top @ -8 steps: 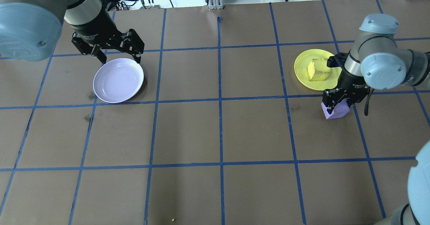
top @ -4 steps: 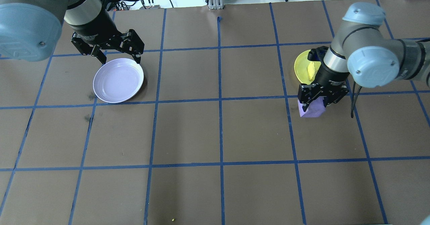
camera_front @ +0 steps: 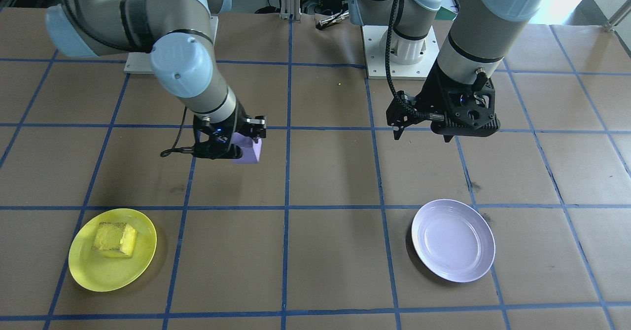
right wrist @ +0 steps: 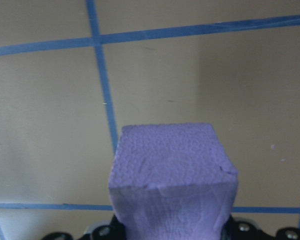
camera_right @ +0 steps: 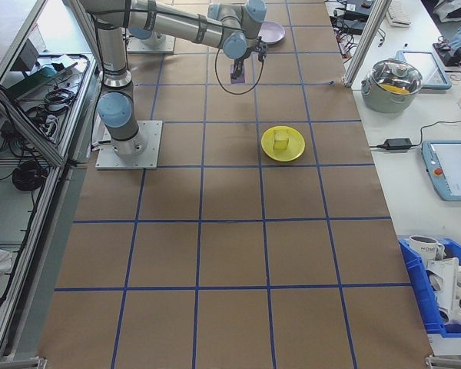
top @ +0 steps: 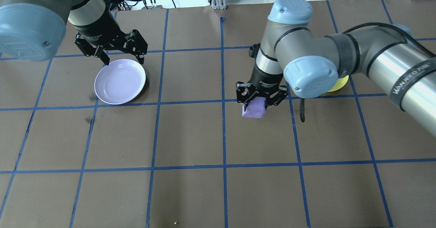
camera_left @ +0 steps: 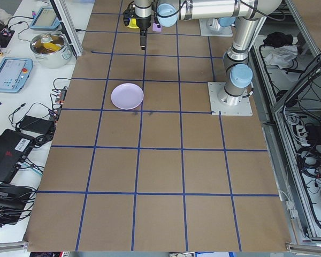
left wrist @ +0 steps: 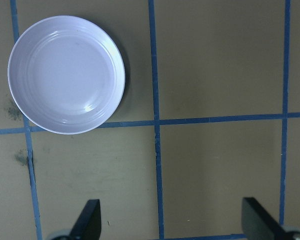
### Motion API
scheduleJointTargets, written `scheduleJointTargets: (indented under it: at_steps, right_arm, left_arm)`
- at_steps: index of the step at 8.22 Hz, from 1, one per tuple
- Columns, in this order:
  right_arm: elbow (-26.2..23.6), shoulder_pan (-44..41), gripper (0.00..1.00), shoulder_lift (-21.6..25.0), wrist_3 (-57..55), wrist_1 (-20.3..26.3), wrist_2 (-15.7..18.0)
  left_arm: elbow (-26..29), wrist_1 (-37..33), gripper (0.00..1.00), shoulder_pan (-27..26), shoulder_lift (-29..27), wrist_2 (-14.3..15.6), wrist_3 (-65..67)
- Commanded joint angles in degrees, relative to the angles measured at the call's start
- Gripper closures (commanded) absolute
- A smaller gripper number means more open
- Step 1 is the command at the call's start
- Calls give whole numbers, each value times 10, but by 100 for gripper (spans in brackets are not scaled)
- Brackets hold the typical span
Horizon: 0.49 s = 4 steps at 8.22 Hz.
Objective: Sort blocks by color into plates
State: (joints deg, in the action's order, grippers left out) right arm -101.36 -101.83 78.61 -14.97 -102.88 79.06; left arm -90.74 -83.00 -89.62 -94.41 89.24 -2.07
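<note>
Blocks counted: two, one purple and one yellow.
Purple block [top: 254, 107]: held clear of the table, clamped between the fingers of the right gripper [top: 259, 102]; it is seen well apart from the lavender plate, on the side of it toward the yellow plate, above a blue tape line. From the right wrist camera its rough top face [right wrist: 171, 161] fills the lower middle of the view, with the table below it.
Yellow block [camera_front: 115, 238]: laid inside the yellow plate, well apart from the lavender plate; it is rough-textured and touched by no gripper.
Plates counted: two, one lavender and one yellow.
Lavender plate [camera_front: 454, 239]: taken as the landmark; it is set flat on the table and nothing is held in it.
Yellow plate [camera_front: 112, 249]: set flat, far across the table from the lavender plate; in the overhead view it is mostly hidden behind the right arm, and only a sliver of its rim [top: 339, 84] is seen.
Grippers counted: two.
Right gripper: fingers drawn together on the purple block, pointed down, between the two plates and nearer the yellow one.
Left gripper [top: 122, 56]: fingers spread apart with nothing between them, hung just beside the lavender plate's rim on its upper side in the overhead view; both fingertips [left wrist: 88, 220] are seen wide apart in the left wrist view.
Table [top: 190, 136]: brown surface divided by blue tape lines [top: 223, 132] into squares.
</note>
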Motion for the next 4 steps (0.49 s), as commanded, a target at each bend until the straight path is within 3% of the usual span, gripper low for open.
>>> scheduleJointTargets:
  at_steps: [1, 2, 3, 4]
  right_arm:
    - [80, -108, 93, -81, -122, -49, -31]
    - [108, -132, 93, -130, -136, -67, -31]
    - [123, -156, 83, -175, -147, -90, -31]
    - [125, -168, 83, -204, -151, -131, -24]
  left_arm:
    - [0, 1, 0, 0, -2, 1, -3]
    - [1, 1, 0, 0, -2, 1, -4]
    - [0, 1, 0, 0, -2, 1, -5]
    - [0, 1, 0, 0, -2, 1, -5]
